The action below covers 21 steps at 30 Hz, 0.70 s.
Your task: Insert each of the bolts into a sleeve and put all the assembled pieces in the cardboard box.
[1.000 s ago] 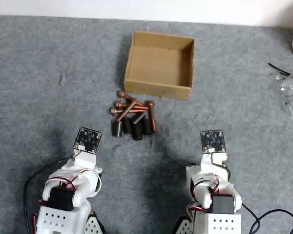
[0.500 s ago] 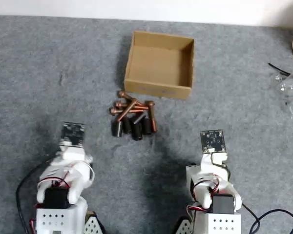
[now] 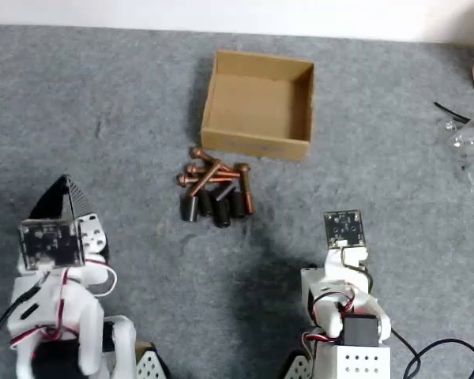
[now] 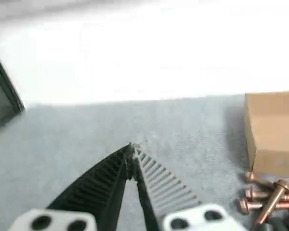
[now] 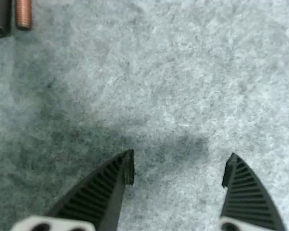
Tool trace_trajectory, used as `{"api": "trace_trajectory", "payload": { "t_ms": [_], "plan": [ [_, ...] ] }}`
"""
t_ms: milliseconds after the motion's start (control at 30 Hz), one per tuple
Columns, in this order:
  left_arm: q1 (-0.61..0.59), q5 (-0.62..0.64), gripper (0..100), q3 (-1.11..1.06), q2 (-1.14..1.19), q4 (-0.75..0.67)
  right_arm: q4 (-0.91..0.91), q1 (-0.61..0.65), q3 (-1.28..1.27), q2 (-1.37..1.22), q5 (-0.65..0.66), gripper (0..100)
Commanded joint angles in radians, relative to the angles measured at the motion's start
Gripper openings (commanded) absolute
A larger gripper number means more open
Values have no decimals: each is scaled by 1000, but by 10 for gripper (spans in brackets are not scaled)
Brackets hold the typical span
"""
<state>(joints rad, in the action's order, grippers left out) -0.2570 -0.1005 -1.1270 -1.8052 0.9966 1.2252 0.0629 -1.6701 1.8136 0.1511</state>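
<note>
Cardboard box [image 3: 258,103]: sits open-topped at upper centre of the high view, on the grey carpet [image 3: 395,181], with nothing seen inside it.

Bolts [image 3: 213,172]: several copper-coloured ones lie in a loose heap just below the box's near wall, some crossing each other. One lies lengthwise along the right side of the heap.

Sleeves [image 3: 212,207]: short black tubes lie side by side directly below the bolts, touching them. No bolt can be seen seated in a sleeve.

Left pincer [image 3: 66,185]: at the left of the high view, well apart from the heap, pointing toward the top of the frame. Its own wrist view shows the left pincer [image 4: 133,159] with its two ribbed fingers meeting at the tips, nothing between them, raised off the carpet. That view also takes in the box [image 4: 274,130] and some bolts [image 4: 267,197].

Right pincer [image 5: 178,168]: its fingers stand wide apart over bare carpet, gripping nothing and touching nothing. One sleeve end [image 5: 0,19] and one bolt shank [image 5: 23,13] show farther off in that view. The right arm [image 3: 344,300] sits at lower right of the high view, below and to the right of the heap.

Cables [image 3: 462,130] lie at the right edge of the high view.
</note>
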Motion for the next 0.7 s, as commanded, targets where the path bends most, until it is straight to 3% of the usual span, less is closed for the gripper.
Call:
{"api": "trace_trajectory", "payload": {
  "t_ms": [0, 367, 533, 667],
  "plan": [
    [22, -64, 6, 196, 200, 37, 8, -1, -117, 2, -5, 278],
    [70, -69, 7, 746, 1059, 258, -24, 101, -119, 2, -9, 278],
    [128, -69, 7, 769, 1225, 259, -27, 168, -119, 2, -9, 278],
    [171, -71, 7, 723, 1264, 258, -70, 120, -114, 2, -5, 278]
  ]
}}
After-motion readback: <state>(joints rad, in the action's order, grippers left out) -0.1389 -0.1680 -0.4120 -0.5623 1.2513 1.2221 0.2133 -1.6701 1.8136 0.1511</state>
